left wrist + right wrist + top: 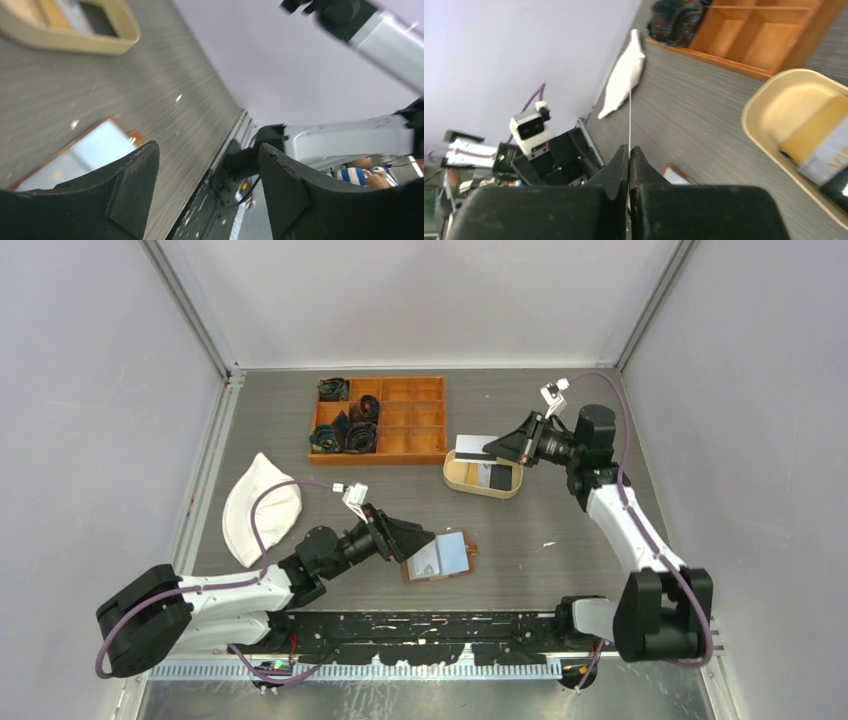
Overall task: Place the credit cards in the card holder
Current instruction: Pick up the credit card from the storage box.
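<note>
The brown card holder [470, 552] lies open on the table with a light blue card [455, 554] and a white-grey card on it. My left gripper [418, 540] is open and empty at its left edge; the left wrist view shows the jaws wide apart [207, 172] with the blue card [92, 152] beside the left finger. My right gripper [503, 448] is shut on a white card with a dark stripe [472, 448], held above the oval beige tray [452, 478]. The right wrist view shows this card edge-on [629, 115] between the closed fingers [629, 150]. More cards [495, 477] lie in the tray.
An orange compartmented box [410, 418] with dark rolled items stands at the back. A white cloth [258, 508] lies at the left. The tray [769, 100] and box [764, 35] also show in the right wrist view.
</note>
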{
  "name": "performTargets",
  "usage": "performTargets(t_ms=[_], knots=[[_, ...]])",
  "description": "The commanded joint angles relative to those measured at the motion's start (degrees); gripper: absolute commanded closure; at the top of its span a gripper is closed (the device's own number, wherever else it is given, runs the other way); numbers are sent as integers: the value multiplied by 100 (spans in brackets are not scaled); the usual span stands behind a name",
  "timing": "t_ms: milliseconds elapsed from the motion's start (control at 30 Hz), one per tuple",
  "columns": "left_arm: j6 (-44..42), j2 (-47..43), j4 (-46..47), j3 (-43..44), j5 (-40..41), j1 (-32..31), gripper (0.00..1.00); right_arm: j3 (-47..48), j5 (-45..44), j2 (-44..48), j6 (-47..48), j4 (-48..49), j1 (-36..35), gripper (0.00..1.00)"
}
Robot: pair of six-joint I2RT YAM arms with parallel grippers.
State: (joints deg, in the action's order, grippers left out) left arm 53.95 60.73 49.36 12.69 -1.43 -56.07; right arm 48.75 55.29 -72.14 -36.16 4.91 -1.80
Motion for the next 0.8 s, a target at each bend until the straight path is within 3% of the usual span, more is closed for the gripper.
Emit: performTargets(t_ms=[0,300,533,767], knots=[[-392,98,1535,436,-157,31,27,-315,635,770,-788,1631,-18,99],[-838,1245,3246,1180,-271,9,30,-612,868,1741,-1355,2696,-307,99],[-1107,1583,3264,1754,-356,-52,35,-651,992,1804,-1371,2844,-556,99],[-1125,1678,3264,1966,-201,-48,53,-661,1098,1830,-1319,2855,-780,99]])
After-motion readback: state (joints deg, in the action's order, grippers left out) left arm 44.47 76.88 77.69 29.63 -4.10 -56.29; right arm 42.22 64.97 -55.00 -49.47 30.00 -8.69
